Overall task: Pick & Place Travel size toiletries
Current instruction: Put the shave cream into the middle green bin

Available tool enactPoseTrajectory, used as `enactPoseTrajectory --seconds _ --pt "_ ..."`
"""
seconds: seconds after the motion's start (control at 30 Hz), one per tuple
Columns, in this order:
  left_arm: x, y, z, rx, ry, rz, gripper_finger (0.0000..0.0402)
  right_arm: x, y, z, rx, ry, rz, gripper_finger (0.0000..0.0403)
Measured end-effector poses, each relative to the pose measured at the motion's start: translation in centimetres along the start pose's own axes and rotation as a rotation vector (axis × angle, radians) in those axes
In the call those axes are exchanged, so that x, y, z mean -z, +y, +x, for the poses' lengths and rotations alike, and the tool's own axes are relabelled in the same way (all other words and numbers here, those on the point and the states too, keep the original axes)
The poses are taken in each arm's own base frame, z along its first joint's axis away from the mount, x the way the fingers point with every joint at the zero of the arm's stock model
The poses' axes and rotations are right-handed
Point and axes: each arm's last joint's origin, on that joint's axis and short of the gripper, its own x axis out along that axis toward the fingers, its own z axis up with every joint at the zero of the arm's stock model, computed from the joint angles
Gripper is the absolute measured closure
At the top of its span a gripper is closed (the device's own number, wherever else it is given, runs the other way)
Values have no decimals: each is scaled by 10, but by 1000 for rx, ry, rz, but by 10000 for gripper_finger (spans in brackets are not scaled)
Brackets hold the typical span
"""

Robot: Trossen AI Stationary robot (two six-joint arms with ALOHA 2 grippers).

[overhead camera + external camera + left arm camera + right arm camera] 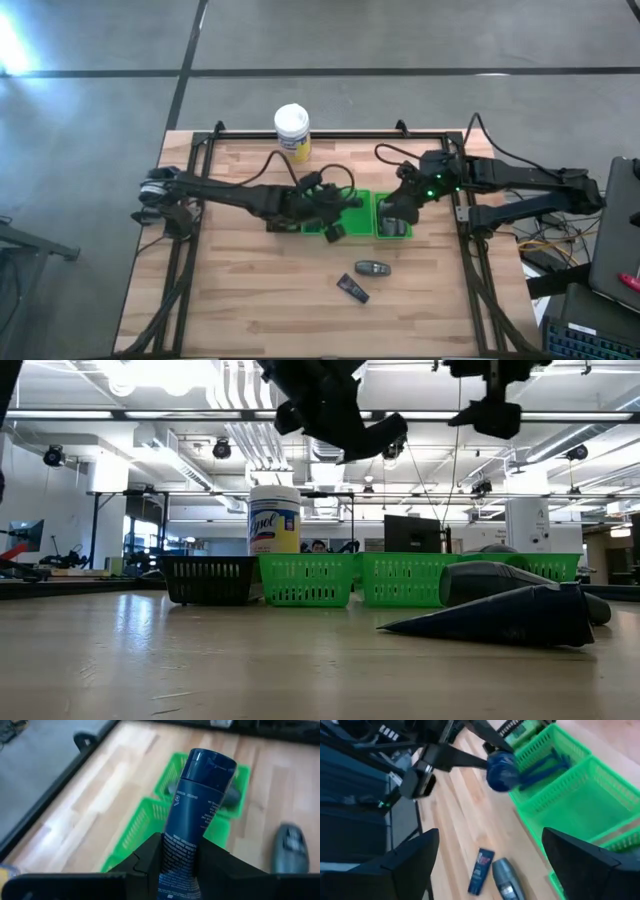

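Observation:
My left gripper (180,854) is shut on a dark blue tube (197,800) and hovers over the green bins (345,212) at mid-table. My right gripper (491,834) is open and hangs above the right green bin (392,218), touching nothing. A blue razor (545,767) lies in one green bin. A second dark blue tube (352,288) and a grey oblong tube (372,267) lie flat on the wood nearer the table's near edge. The low view shows both grippers high up, the left (335,410) and the right (495,410). My left gripper pinches the dark blue tube between its two fingers (147,857), on the printed lower body (180,845), away from the cap. The capped end (210,762) sticks out forward past the fingertips. The tube is lifted clear and held tilted above the green bins.
A yellow jar with a white lid (292,132) stands at the table's far edge. A black bin (210,580) sits left of the green bins (305,580). A black frame (190,200) rims the table. Bare wood lies toward the near edge and the left.

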Motion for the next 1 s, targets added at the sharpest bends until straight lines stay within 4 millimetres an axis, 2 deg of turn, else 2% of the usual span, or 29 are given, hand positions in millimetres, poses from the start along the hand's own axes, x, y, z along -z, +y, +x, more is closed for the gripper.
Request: enactPoseTrajectory --seconds 0.17,0.3,0.63,1.0 --pt "-7 2 4 12 -59 -7 298 -5 -4 21 40 14 10 45" --pt "-7 2 3 12 -59 -5 298 -12 1 24 1 -30 -4 46" --pt "-7 1 4 18 -65 -9 298 -18 -1 48 -11 5 21 67" --pt "-5 1 5 26 -56 -6 298 -21 1 49 -11 -1 32 95"
